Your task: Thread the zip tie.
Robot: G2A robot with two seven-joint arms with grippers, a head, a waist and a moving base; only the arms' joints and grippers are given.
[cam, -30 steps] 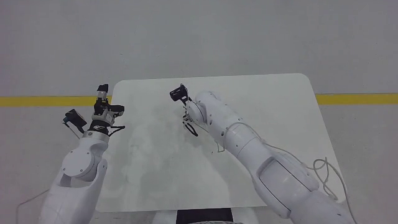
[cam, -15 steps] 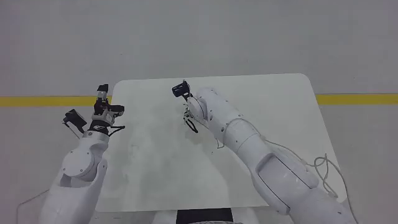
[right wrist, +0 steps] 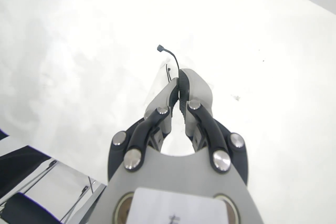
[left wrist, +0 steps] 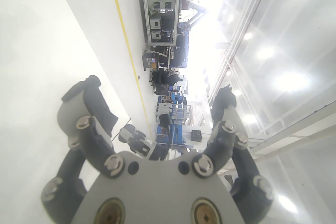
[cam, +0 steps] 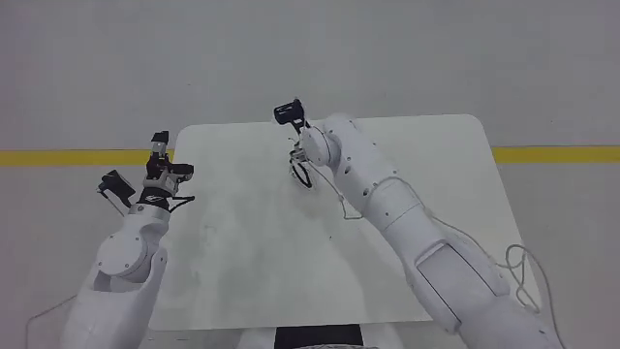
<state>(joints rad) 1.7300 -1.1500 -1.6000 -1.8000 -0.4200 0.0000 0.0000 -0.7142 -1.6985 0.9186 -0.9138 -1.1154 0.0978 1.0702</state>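
A thin black zip tie [right wrist: 174,56] sticks out from between the fingertips of my right gripper [right wrist: 179,79]. Its small square head is at the free end, held well above the white table [right wrist: 78,12]. The right gripper [cam: 298,168] is shut on the tie and hangs over the table's far middle part. My left gripper [left wrist: 157,87] stands open with nothing between its fingers, and it points away from the table. In the top view the left gripper [cam: 167,162] is at the table's left edge, well apart from the right one.
The white table [cam: 426,155] has rounded corners and faint smudges on its top. Grey floor with yellow lines [cam: 542,154] surrounds it. Racks and equipment [left wrist: 160,17] stand far off in the room in the left wrist view.
The right arm has moved toward the table's far edge and slightly right, with the zip tie still in its gripper. The left arm has kept still.
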